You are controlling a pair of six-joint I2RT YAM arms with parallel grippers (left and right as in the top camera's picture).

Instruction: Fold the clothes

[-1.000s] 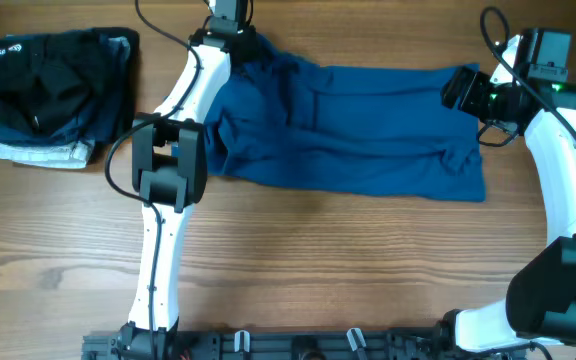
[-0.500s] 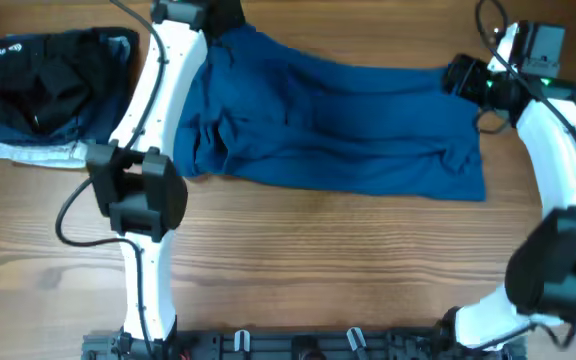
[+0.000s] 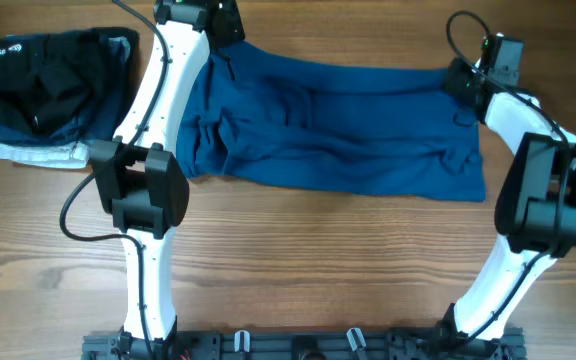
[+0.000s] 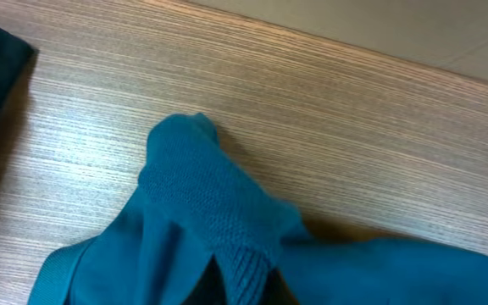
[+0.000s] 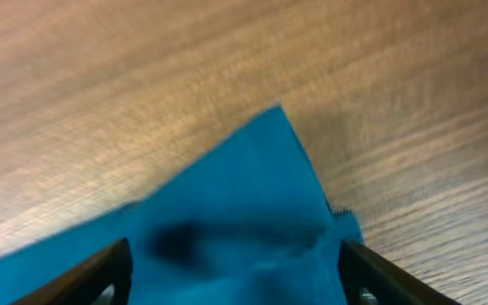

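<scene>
Both arms have reached farther back over the tabletop [image 3: 318, 265], the left one lifting the blue garment [image 3: 338, 135] by its far-left corner. The left end effector [image 4: 235, 280] is clamped on the bunched far-left corner. The right end effector [image 3: 459, 78] has its fingers spread either side of the far-right corner, not pinching it. I'd guess the fold itself hasn't begun.

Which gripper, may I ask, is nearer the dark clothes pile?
Left. The left gripper grips the blue garment near the dark clothes pile; the right gripper is at its far end.
</scene>
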